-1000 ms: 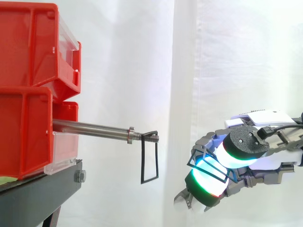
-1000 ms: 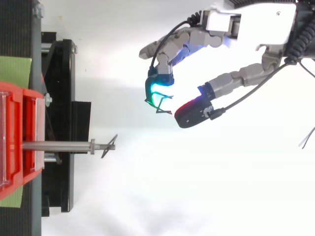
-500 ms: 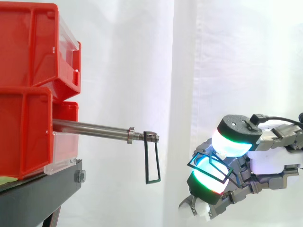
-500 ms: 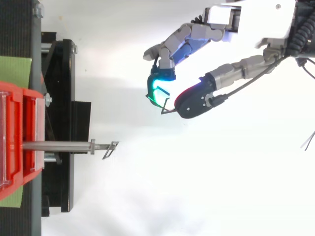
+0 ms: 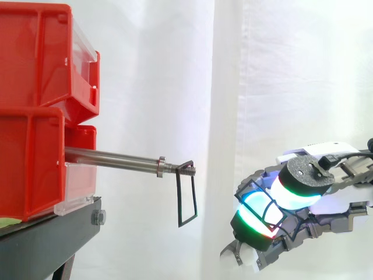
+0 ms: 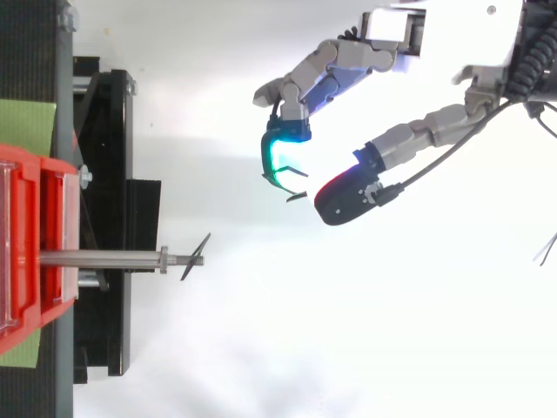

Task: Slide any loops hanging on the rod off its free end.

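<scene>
A steel rod (image 5: pixel 111 156) sticks out of the red bins (image 5: pixel 35 116) toward the right. One black wire loop (image 5: pixel 187 198) hangs from its threaded free end, seen from above as a short slanted line (image 6: pixel 196 258). My hand (image 5: pixel 326 198) is to the right of and below the rod's tip, well clear of it. Its fingers (image 6: pixel 300 87) are curled, and a second black loop (image 6: pixel 280 178) lies hooked over the cyan fingertip, across the glowing pads (image 5: pixel 256 201). The thumb (image 6: pixel 344 198) stands a little apart from that loop.
The bins sit on a black stand (image 5: pixel 52 239) at the left, with a green strip (image 6: pixel 26 126) beside it in the top view. A white curtain (image 5: pixel 233 70) hangs behind. Open space lies between the rod's tip and my hand.
Half a second ago the thumb already stood apart from the loop at the cyan fingertip; now it has shifted a little. The loop on the rod has swung slightly on the thread.
</scene>
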Tool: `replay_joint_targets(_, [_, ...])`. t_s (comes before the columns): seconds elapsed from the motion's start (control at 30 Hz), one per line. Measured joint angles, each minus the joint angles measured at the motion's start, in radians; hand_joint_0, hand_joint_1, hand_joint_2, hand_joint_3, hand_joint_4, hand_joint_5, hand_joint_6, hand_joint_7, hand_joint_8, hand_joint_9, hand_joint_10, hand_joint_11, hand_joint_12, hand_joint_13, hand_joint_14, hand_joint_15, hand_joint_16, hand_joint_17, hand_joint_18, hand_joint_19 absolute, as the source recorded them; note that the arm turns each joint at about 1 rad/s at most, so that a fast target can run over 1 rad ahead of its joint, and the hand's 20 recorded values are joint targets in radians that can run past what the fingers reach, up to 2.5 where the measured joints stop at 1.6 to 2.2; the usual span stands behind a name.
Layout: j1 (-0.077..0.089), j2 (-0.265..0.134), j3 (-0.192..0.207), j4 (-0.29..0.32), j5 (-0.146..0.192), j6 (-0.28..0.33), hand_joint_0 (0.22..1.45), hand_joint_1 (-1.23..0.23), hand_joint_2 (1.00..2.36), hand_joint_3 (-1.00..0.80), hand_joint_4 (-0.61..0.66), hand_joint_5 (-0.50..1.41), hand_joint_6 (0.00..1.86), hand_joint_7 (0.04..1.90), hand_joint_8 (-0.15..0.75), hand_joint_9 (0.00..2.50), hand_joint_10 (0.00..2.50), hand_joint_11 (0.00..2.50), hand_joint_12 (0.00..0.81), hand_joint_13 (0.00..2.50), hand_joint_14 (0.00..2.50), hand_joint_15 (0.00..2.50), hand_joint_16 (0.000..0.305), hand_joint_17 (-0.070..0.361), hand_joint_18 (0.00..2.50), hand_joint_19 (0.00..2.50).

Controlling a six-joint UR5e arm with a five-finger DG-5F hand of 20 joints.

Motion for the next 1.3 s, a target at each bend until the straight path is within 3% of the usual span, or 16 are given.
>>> replay_joint_targets(0.27, [0.001, 0.0, 0.0, 0.0, 0.002, 0.013, 0.63, -0.73, 1.02, -0.32, 0.05, -0.18, 0.94, 0.87, 0.252, 0.67, 0.02, 0.43, 0.35, 0.49, 0.01, 0.19, 0.05, 0.112, 0.4, 0.2])
replay_joint_targets(0.53, [0.002, 0.0, 0.0, 0.0, 0.005, 0.022, 0.61, -0.79, 1.03, -0.06, -0.11, -0.15, 0.96, 1.0, 0.253, 0.69, 0.02, 0.43, 0.348, 0.51, 0.01, 0.21, 0.049, 0.11, 0.42, 0.22])
replay_joint_targets(0.97, [0.004, 0.0, 0.0, 0.0, 0.005, 0.025, 0.59, -0.78, 1.01, -0.02, -0.13, -0.12, 0.94, 1.01, 0.27, 0.78, 0.02, 0.4, 0.381, 0.56, 0.01, 0.23, 0.056, 0.125, 0.47, 0.23])
replay_joint_targets(1.3, [0.001, 0.0, 0.0, -0.02, 0.008, 0.038, 0.62, -0.85, 1.0, 0.13, -0.28, -0.09, 0.93, 1.12, 0.257, 0.89, 0.01, 0.39, 0.385, 0.68, 0.01, 0.3, 0.057, 0.128, 0.59, 0.25])
